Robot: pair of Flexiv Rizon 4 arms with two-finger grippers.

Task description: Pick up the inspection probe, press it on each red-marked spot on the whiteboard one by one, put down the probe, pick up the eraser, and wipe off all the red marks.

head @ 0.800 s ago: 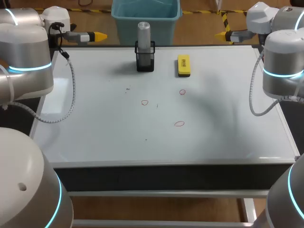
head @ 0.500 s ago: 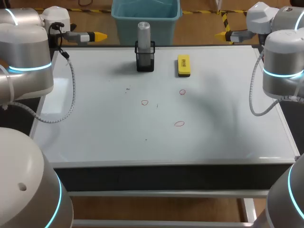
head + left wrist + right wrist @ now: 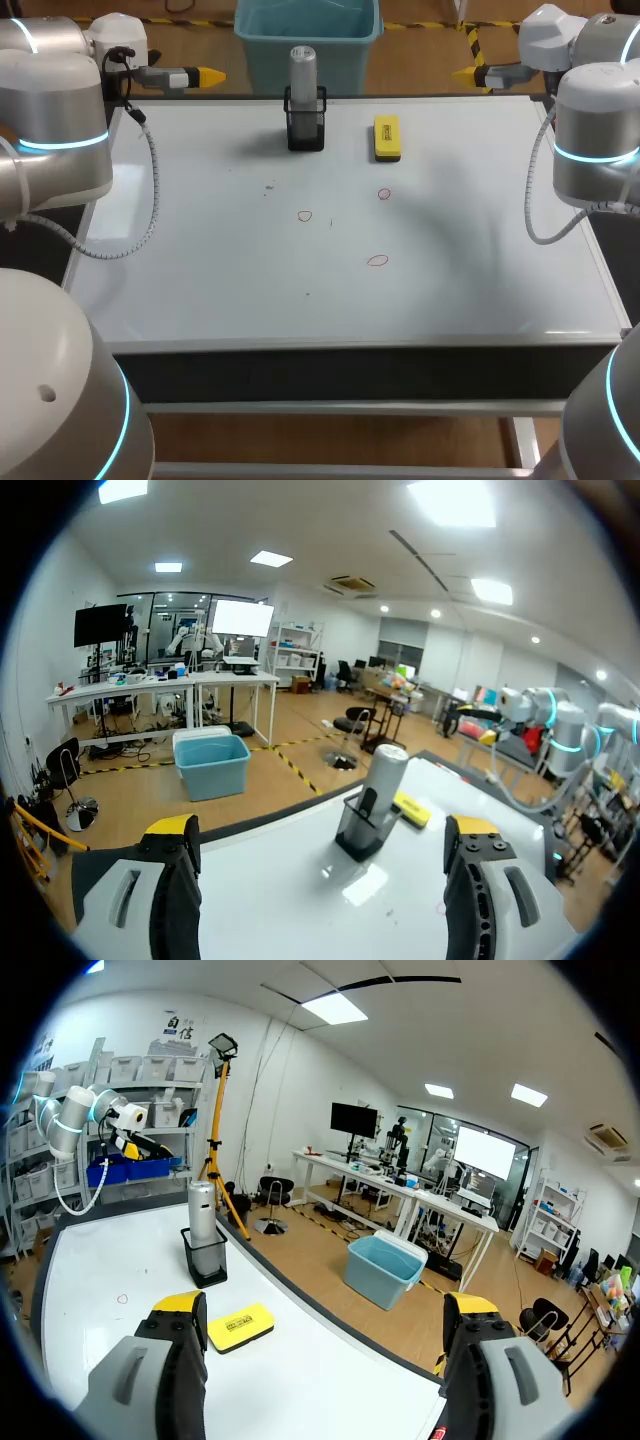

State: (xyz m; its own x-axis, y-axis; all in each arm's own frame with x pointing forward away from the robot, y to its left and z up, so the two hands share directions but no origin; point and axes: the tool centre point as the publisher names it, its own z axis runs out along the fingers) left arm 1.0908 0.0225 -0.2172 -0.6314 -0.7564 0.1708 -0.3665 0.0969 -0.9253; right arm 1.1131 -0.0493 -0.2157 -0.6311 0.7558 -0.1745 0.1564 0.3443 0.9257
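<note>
The whiteboard carries probe, eraser, red marks; left tool and right tool spread apart.

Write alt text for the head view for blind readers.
A whiteboard bears three red marks; at its far edge a probe stands in a holder, a yellow eraser beside it. At the far corners hang the left gripper and right gripper, empty.

Silver probe upright in holder, yellow eraser beside, three red marks on whiteboard.

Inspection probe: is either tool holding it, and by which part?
Nothing is held. The left tool and right tool are open; the probe stands in its holder.
</note>
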